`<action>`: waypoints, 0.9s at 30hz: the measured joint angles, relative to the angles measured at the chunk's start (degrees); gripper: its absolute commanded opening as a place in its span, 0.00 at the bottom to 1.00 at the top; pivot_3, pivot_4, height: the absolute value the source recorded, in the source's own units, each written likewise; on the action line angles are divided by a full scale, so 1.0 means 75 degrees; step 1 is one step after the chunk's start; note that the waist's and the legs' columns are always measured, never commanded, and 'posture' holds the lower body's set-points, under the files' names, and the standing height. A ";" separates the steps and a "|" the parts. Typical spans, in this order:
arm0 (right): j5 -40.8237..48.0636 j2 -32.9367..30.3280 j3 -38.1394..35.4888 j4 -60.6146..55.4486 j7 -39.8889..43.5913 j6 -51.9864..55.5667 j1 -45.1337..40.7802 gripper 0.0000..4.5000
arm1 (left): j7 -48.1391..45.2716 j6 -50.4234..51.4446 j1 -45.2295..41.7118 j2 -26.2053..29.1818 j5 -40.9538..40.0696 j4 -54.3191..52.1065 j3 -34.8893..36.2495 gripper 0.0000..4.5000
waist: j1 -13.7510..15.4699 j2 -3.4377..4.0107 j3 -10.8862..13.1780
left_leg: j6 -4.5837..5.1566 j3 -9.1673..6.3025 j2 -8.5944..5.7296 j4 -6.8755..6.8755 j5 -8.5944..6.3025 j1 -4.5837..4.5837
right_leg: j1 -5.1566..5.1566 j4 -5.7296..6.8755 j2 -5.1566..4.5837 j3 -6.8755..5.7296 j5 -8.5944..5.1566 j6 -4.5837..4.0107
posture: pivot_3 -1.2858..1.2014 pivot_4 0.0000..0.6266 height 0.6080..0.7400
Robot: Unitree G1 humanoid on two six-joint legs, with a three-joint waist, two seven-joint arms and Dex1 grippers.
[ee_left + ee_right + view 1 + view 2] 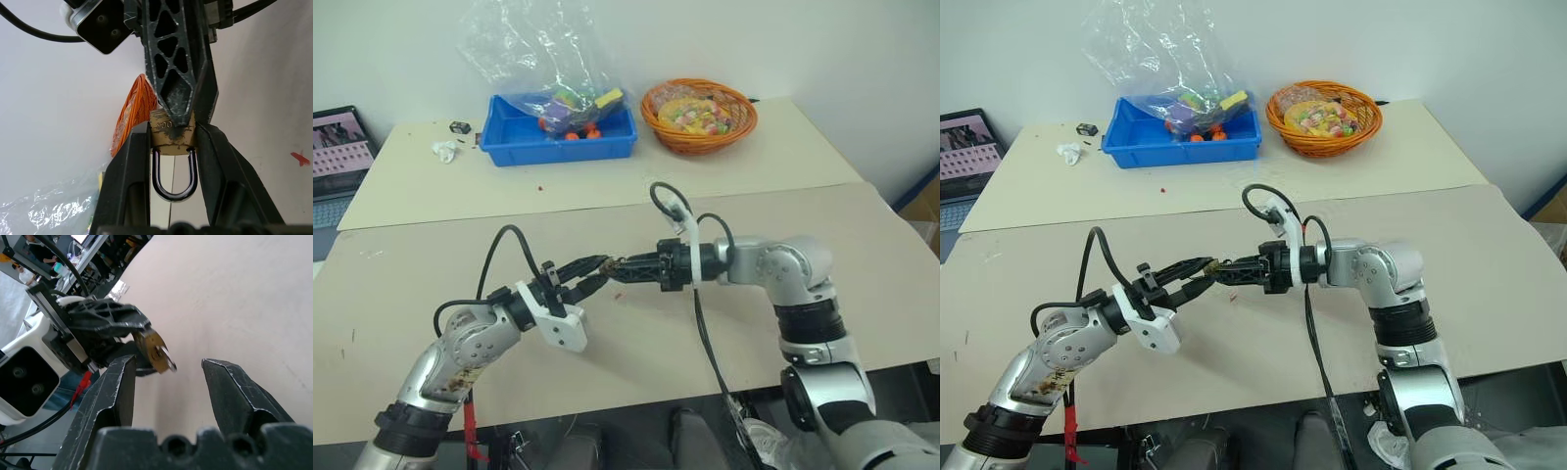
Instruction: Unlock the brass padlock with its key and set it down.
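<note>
So at this point the job was sitting right in the key-turning step, as far as I could judge. The left pincer was clamped on the brass padlock, gripping the little gold body from both sides and holding it up above the bench, pretty much dead centre of the head view. From the left wrist camera the silver shackle looked to me like it was seated in the body, so I'd call it not unlocked yet, though that's a guess. The right pincer came in from 3 o'clock with its fingers spread apart, nothing gripped between them, tips right up against the lock. In the right wrist view a small silvery bit stuck out of the lock's face, probably the key, but too small to swear to. Next move, I reckoned, was pinching that key again and twisting, with the left side holding firm so the lock didn't spin.
</note>
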 measured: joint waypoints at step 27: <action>0.0033 0.0207 0.0000 0.0056 -0.0023 0.0263 -0.0090 0.05 | -0.0007 0.0136 0.0018 -0.0006 -0.0089 -0.0092 0.0016 0.18 | -0.0001 0.0000 0.0000 | 0.0000 0.0000 0.0000 0.0000 0.0000 0.0000 | 0.0000 0.0001 0.0000 0.0000 0.0000 0.0000 | 0.52 0.24 1.00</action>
